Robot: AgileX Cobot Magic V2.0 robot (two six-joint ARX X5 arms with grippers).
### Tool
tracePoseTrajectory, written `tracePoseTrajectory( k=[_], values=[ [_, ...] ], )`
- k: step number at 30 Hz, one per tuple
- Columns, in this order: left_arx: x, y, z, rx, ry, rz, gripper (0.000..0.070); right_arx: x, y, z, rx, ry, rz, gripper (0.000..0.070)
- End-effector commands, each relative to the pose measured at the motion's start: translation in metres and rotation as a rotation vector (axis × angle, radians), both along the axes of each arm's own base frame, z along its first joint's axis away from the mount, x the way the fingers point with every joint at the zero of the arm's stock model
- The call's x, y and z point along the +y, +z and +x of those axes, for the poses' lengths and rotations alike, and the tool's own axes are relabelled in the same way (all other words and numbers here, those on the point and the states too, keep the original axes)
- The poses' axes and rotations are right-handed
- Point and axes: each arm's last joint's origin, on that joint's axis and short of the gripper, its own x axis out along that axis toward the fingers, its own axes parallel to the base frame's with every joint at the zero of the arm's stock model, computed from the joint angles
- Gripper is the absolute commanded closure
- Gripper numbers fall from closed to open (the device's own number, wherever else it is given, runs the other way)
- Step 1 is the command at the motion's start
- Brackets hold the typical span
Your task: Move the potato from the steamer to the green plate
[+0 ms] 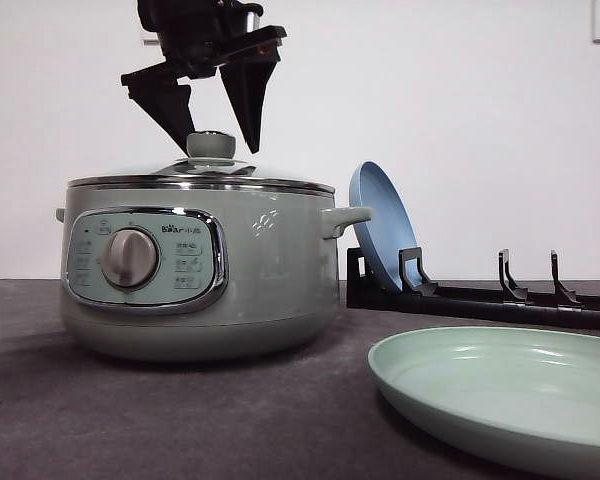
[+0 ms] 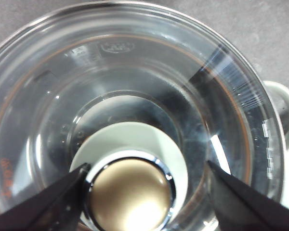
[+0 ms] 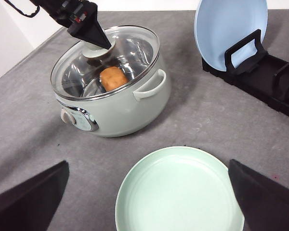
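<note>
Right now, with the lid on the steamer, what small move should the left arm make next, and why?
Probably close the left pincer on the knob. Its jaws stand open on either side of the knob, level with it, and the glass lid covers the potato inside the steamer. The lid must come off before the potato can go to the green plate.

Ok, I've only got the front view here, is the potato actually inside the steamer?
Observer: Yes, the right wrist view shows the potato through the glass lid, inside the steamer.
Operator: Is the left pincer gripping the knob?
Observer: No, the left pincer is open, one finger either side of the knob.
Operator: Green plate free?
Observer: The green plate is bare, the right pincer open above it.
</note>
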Motion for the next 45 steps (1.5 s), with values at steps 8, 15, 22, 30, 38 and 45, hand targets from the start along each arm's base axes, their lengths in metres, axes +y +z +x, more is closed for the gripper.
tracePoseTrajectory(
  k=[8, 15, 22, 30, 38, 45],
  values=[
    [-0.006, -0.003, 0.005, -0.005, -0.013, -0.002, 0.0691, 0.000, 0.004, 0.000, -0.012, -0.002, 0.011, 0.0000],
    [-0.006, 0.006, 0.004, -0.029, -0.010, -0.007, 0.0691, 0.000, 0.004, 0.000, -0.014, -0.008, 0.008, 0.0000],
    [-0.001, 0.043, -0.005, -0.112, -0.009, -0.052, 0.0691, 0.000, 0.004, 0.000, -0.013, -0.008, 0.008, 0.0000],
    [0.010, 0.074, -0.022, -0.182, -0.005, -0.087, 0.0691, 0.000, 0.004, 0.000, -0.012, -0.008, 0.009, 0.0000],
    [0.031, 0.083, -0.022, -0.211, 0.047, -0.060, 0.0691, 0.000, 0.004, 0.000, -0.013, -0.007, 0.009, 0.0000],
    [0.080, 0.098, -0.019, -0.247, 0.171, -0.059, 0.0691, 0.000, 0.003, 0.000, -0.003, -0.007, 0.006, 0.0000]
  ],
)
